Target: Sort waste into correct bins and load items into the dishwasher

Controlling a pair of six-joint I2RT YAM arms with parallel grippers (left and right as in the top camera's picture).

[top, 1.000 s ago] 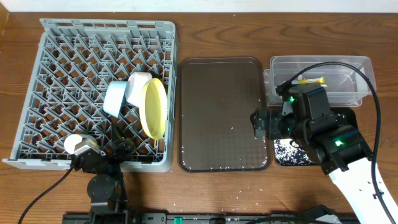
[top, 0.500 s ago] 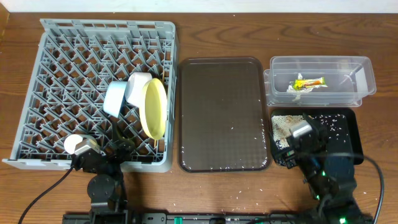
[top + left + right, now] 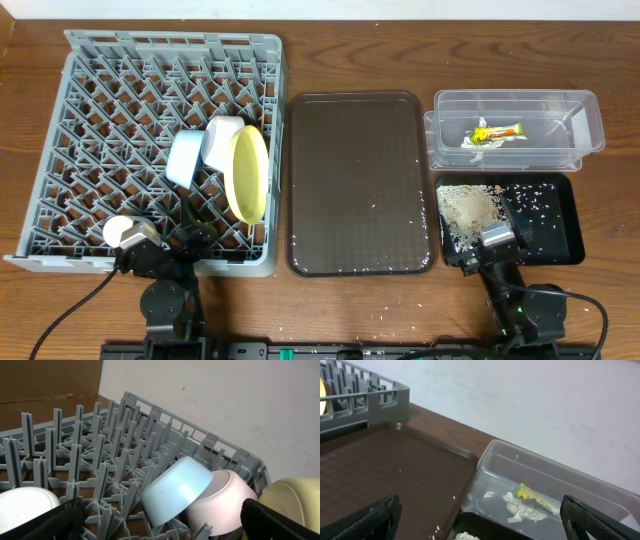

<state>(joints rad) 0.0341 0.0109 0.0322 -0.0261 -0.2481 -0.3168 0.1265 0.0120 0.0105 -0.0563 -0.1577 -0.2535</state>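
Both arms tucked low near own bases. On left claw, jaws wide apart, fingers level. On right claw, jaws equally wide apart.

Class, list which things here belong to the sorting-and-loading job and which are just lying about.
Job: rack, plate, blue bowl, white bowl, cup, wrapper, paper, crumbs, tub, black tray, brown tray.
Lying about: table.

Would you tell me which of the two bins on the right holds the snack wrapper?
The clear plastic tub, beyond the black tray: the snack wrapper lies in it with crumpled paper, whereas the black tray holds only crumbs.
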